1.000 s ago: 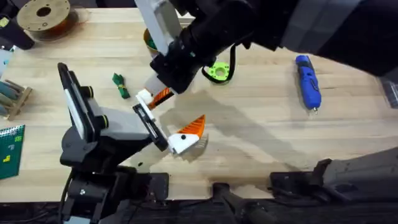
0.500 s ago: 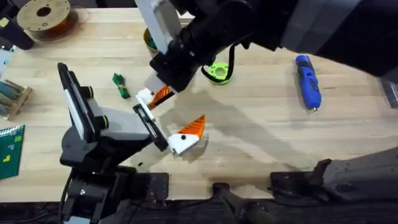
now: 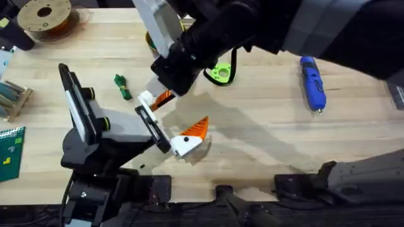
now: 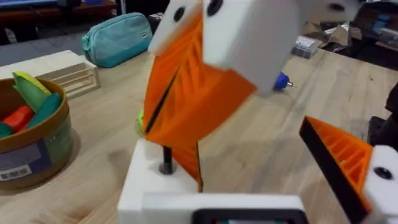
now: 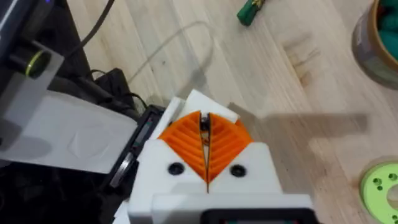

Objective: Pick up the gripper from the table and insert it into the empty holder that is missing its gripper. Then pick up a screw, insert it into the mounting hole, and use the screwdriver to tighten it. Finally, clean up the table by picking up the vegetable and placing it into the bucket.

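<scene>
Right gripper (image 3: 163,94) reaches across to the near left, orange pads pressed together over the holder (image 4: 186,193). Left gripper (image 3: 169,118) has its fingers spread well apart; the holder is its one by the right gripper. What I take for the loose orange gripper (image 4: 185,155) touches the holder beside a dark pin; I cannot tell if it is seated. Insertion in hand, I judge. Bucket (image 4: 37,149) sits far left of centre. Screwdriver (image 3: 312,82) lies untouched, far right. Vegetable (image 3: 122,86) is not yet binned.
</scene>
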Motion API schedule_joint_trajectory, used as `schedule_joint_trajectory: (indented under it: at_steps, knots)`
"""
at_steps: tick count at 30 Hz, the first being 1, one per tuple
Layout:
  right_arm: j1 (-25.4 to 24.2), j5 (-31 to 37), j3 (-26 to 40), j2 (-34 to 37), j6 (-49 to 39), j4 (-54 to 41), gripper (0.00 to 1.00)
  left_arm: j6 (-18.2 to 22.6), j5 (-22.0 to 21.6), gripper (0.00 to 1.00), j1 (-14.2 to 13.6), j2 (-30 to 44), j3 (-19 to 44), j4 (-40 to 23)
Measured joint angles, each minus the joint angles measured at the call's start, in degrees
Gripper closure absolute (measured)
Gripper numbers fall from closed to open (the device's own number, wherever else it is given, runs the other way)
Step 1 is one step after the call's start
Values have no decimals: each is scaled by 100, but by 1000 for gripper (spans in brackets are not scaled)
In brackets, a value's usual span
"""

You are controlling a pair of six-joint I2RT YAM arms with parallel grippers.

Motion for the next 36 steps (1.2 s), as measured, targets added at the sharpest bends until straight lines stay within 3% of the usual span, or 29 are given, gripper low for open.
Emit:
schedule_joint_trajectory:
  at_steps: [36]
  knots:
    - [122,206,0,138,-2,15,994,-35,4,14,0,0,0,-2]
